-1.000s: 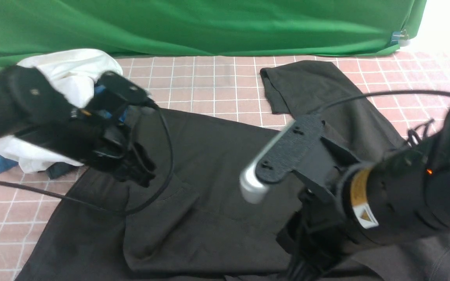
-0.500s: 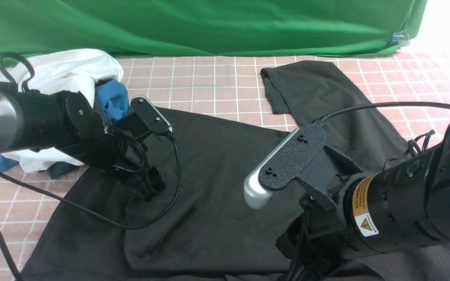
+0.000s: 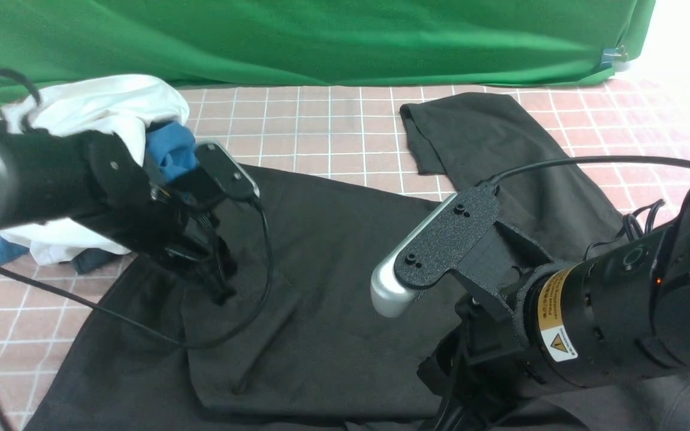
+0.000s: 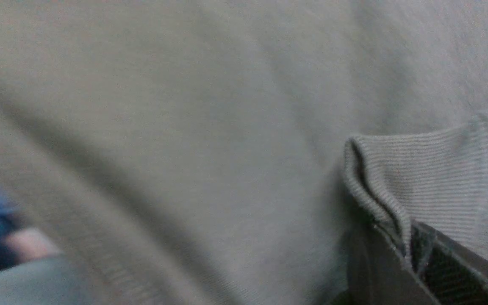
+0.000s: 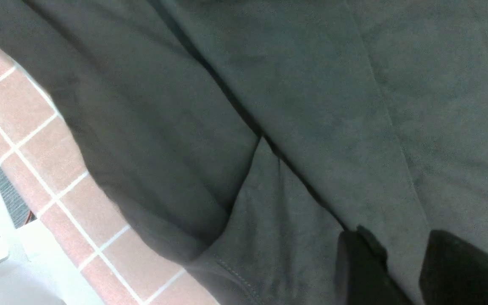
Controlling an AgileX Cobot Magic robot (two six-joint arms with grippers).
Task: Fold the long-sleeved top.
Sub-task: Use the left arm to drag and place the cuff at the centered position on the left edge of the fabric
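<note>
Brownish-black long-sleeved top (image 3: 345, 251), pink white-gridded table (image 3: 321, 126)

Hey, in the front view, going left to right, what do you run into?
From the left: white garment → blue cloth → left pincer → right wrist camera → right arm. The long-sleeved top spans most of the width, so it's left out.

We see both arms in matte black. Left arm (image 3: 51, 179): round barrel with a grey sheen at its left end and one screw on the collar. A thin left cable (image 3: 111, 311), black, loops under it. Left gripper (image 3: 222, 292): black, blocky. Right arm (image 3: 650, 317): fat cylinder with a yellow warning label (image 3: 556, 326) bearing a triangle, plus a small orange light (image 3: 657, 280). Camera mount (image 3: 450, 236) — textured black plate, silver rounded end; we count two screws. Right cable (image 3: 590, 160) — black, arcing off the mount.
</note>
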